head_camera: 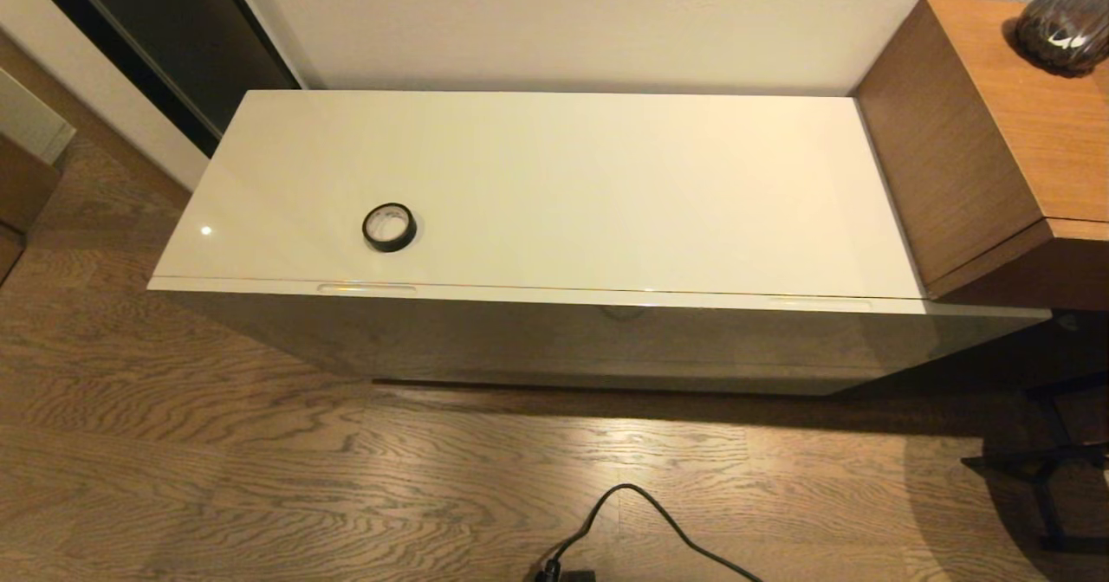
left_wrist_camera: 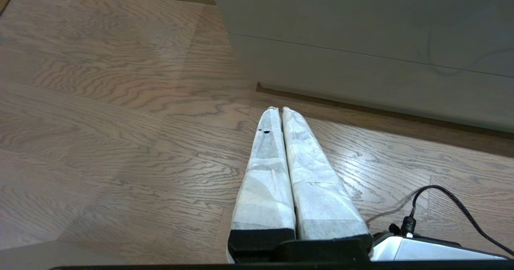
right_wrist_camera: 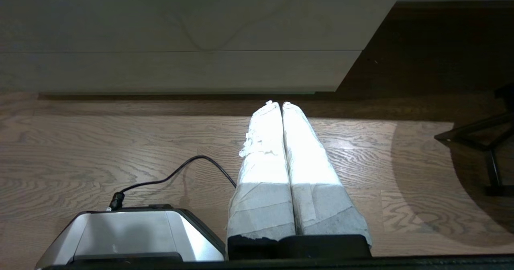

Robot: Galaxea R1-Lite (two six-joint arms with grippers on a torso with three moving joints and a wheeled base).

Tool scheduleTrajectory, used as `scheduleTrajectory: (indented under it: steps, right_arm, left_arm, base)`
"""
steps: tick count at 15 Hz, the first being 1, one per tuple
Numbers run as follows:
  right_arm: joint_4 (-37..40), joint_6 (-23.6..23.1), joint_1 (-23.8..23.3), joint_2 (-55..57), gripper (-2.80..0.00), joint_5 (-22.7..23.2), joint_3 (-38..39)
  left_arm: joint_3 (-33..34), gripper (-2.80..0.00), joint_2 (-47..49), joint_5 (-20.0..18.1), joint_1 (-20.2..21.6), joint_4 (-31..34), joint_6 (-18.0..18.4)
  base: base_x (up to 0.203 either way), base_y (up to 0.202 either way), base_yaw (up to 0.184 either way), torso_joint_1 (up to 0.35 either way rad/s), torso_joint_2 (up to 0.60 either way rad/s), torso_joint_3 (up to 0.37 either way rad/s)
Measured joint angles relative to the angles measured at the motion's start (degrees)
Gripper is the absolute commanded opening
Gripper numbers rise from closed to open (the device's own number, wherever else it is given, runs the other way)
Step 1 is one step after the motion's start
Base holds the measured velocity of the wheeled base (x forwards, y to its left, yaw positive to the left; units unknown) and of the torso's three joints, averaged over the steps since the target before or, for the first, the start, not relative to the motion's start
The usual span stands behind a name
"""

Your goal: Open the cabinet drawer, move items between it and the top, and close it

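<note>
Tape roll point(head_camera: 389, 227), black and ring-shaped, is seen lying flat on the top point(head_camera: 554, 184) of the low cabinet, toward its left half and near the front edge. The cabinet drawer point(head_camera: 598, 298) is pushed fully in, its front flush under the slab, with 2 recessed handle slots point(head_camera: 366, 287) shown along its upper edge, 1 just in front of the tape roll and 1 near the right end. No slippers are visible. A taller brown wooden unit point(head_camera: 979, 132) adjoins the cabinet's right end, with a dark vase point(head_camera: 1066, 19) placed on it. The left gripper point(left_wrist_camera: 280, 108) is held low over the wooden floor point(left_wrist_camera: 120, 121), near the cabinet's base, its wrapped fingers pressed together on nothing. The right gripper point(right_wrist_camera: 279, 102) is likewise held low before the cabinet, clenched and empty. A black cable point(head_camera: 641, 513) is laid across the floor.
</note>
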Motion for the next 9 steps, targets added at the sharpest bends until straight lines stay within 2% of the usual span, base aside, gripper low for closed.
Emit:
scheduleTrajectory:
  steps: [9]
  right_arm:
    - [-0.1, 0.9, 0.0, 0.0, -2.8, -0.2, 0.0]
  left_arm:
    - [0.0, -2.8, 0.0, 0.0, 0.0, -0.2, 0.0]
  base:
    - [0.0, 0.0, 0.0, 0.0, 0.0, 0.0]
